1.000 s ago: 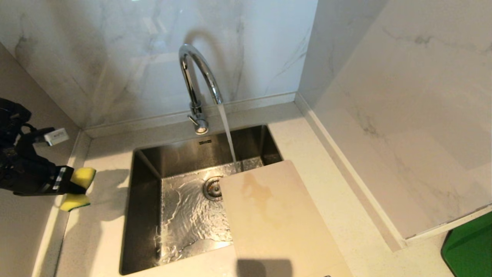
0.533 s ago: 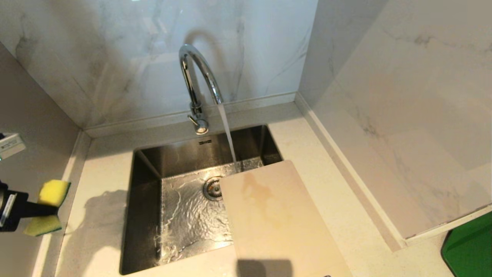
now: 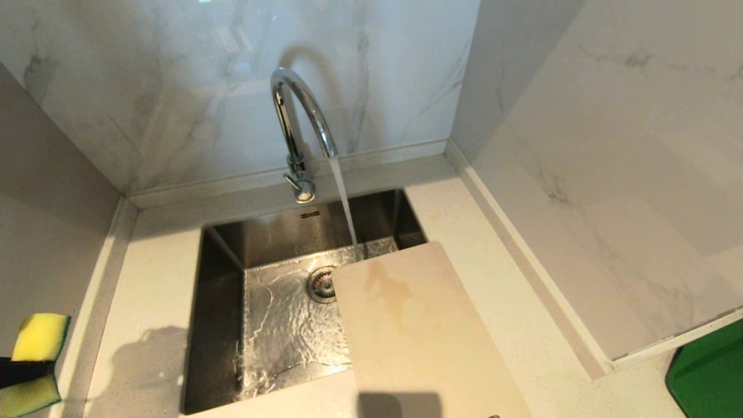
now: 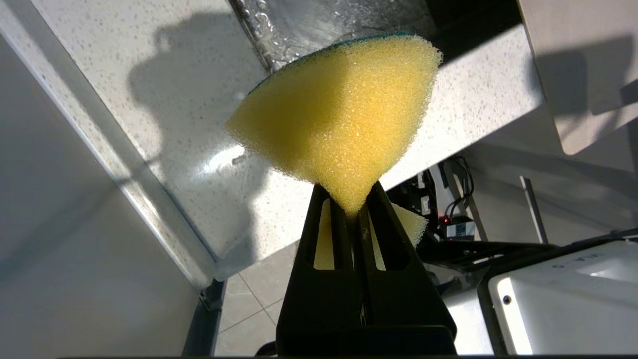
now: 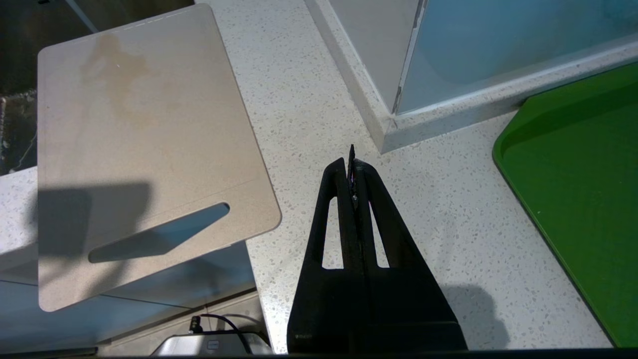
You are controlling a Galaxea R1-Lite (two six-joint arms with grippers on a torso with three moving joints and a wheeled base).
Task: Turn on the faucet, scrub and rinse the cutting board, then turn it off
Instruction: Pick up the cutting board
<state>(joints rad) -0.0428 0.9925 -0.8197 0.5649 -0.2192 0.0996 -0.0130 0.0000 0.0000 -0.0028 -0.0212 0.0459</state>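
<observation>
Chrome faucet (image 3: 302, 125) is running, its stream falling into the steel sink (image 3: 220, 325) just beside the far edge of the cutting board (image 3: 418, 331); the board lies tilted over the sink's right rim and the counter (image 3: 157, 273), a brownish stain on it; so turning on looks done and scrubbing not yet begun. At the head view's lower left edge the left gripper (image 4: 355, 212) pinches a folded yellow sponge (image 4: 339, 114), well apart from the board; next it must carry the sponge across onto the stain. Right gripper (image 5: 352, 164) hangs pressed together over the counter beside the board's slot end, near a green tray (image 5: 578, 184).
</observation>
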